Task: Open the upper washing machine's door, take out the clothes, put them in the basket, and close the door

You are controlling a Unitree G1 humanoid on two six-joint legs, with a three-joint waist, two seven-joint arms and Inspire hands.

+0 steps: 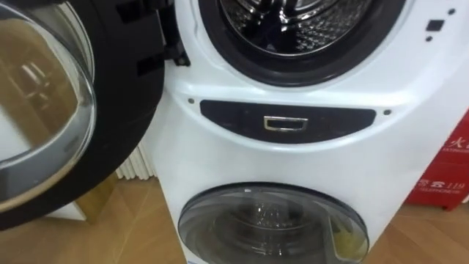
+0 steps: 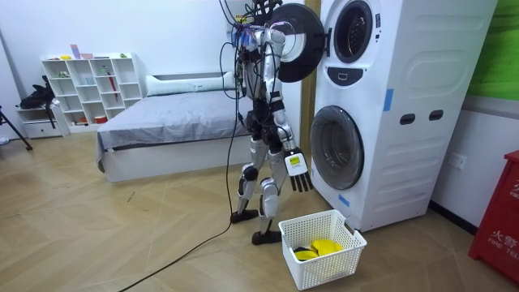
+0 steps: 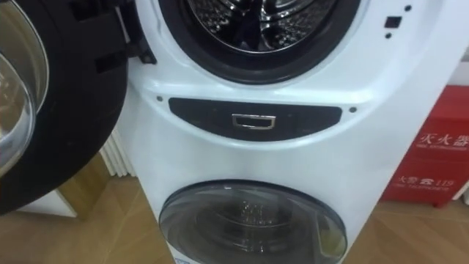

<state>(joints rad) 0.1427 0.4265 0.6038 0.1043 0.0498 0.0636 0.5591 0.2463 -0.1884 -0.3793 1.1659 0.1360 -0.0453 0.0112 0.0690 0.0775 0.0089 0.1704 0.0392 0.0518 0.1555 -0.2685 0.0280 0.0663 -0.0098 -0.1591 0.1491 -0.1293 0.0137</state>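
The upper washing machine's door (image 1: 44,110) stands swung open to my left. Its steel drum (image 1: 300,22) shows bare metal, with no cloth that I can make out in the part I see. Below it, the lower machine's round door (image 1: 272,226) is shut. In the room view I stand facing the stacked machines (image 2: 389,105). My right hand (image 2: 296,170) hangs low beside my leg with straight fingers and holds nothing. A white basket (image 2: 340,259) on the floor by my feet holds a yellow garment (image 2: 318,248).
A red box (image 1: 447,169) stands to the right of the machines. A white radiator (image 1: 135,165) and a wooden frame are behind the open door. A bed (image 2: 162,122) and a white shelf (image 2: 85,89) lie behind me across the wooden floor.
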